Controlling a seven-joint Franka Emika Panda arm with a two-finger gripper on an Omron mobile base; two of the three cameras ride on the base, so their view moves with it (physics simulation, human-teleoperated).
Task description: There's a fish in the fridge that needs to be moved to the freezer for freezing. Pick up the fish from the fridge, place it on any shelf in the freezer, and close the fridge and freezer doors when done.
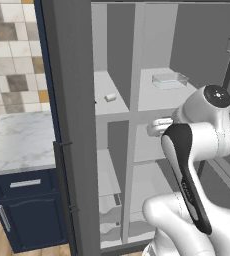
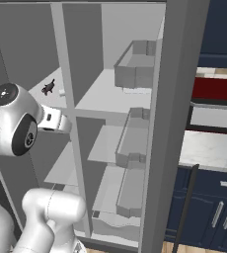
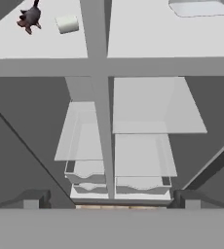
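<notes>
The tall grey unit stands with both doors swung open. A small dark fish [image 3: 30, 17] [image 2: 48, 88] lies on the upper shelf of the narrower left section, the freezer [image 1: 112, 107], beside a small white cylinder [image 3: 66, 24] [image 1: 109, 97]. The wider fridge [image 1: 159, 95] is to the right of the divider. My gripper [image 3: 110, 202] is open and holds nothing. It hangs in front of the divider, just below that shelf's front edge and apart from the fish. The freezer door [image 1: 72, 125] stands at the left and the fridge door [image 2: 172, 123] at the right.
A clear container [image 1: 169, 80] sits on the fridge's upper shelf. White drawers [image 3: 116, 182] fill the bottom of both sections. Grey bins [image 2: 135, 69] hang inside the fridge door. A marble counter [image 1: 17, 140] over navy cabinets [image 1: 27, 210] flanks the unit.
</notes>
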